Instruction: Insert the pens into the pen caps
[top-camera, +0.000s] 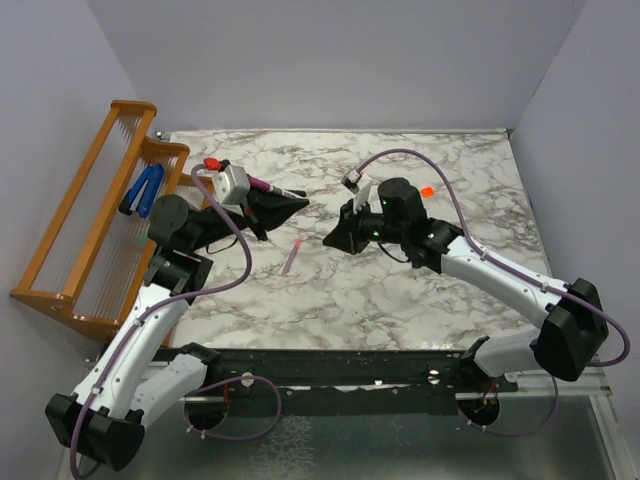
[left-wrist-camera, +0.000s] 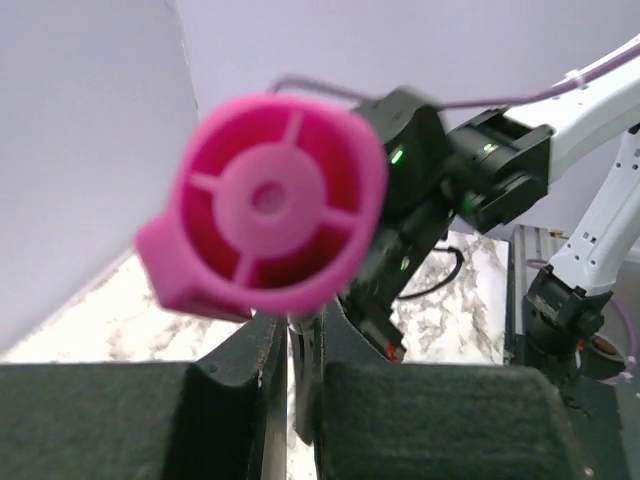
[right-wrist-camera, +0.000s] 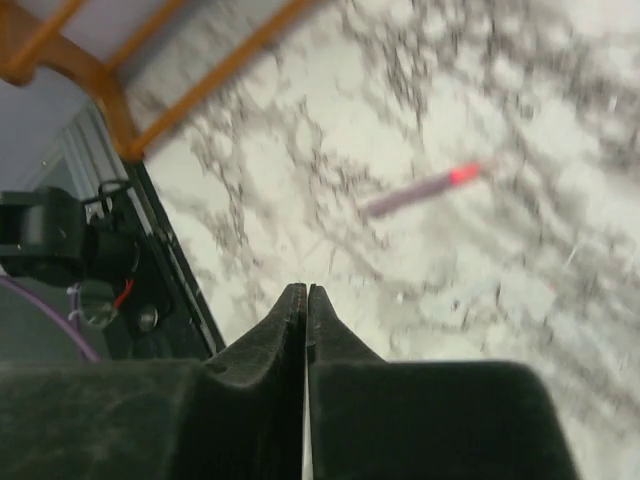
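Observation:
My left gripper (top-camera: 300, 203) (left-wrist-camera: 300, 325) is shut on a slim dark pen, held above the table at the left. The pen's magenta cap (left-wrist-camera: 270, 200) (top-camera: 262, 185) points back at the left wrist camera and fills that view end-on. A dull pink pen (top-camera: 291, 258) (right-wrist-camera: 415, 192) lies loose on the marble between the two grippers. My right gripper (top-camera: 330, 240) (right-wrist-camera: 306, 290) hovers just right of it, shut with nothing between its fingers. A bright orange cap (top-camera: 428, 190) lies on the table behind the right arm.
A wooden rack (top-camera: 90, 230) stands along the left edge with a blue clip-shaped object (top-camera: 143, 190) on it. A small red thing (top-camera: 212, 164) shows by the left wrist. The right arm (left-wrist-camera: 430, 180) faces the left gripper closely.

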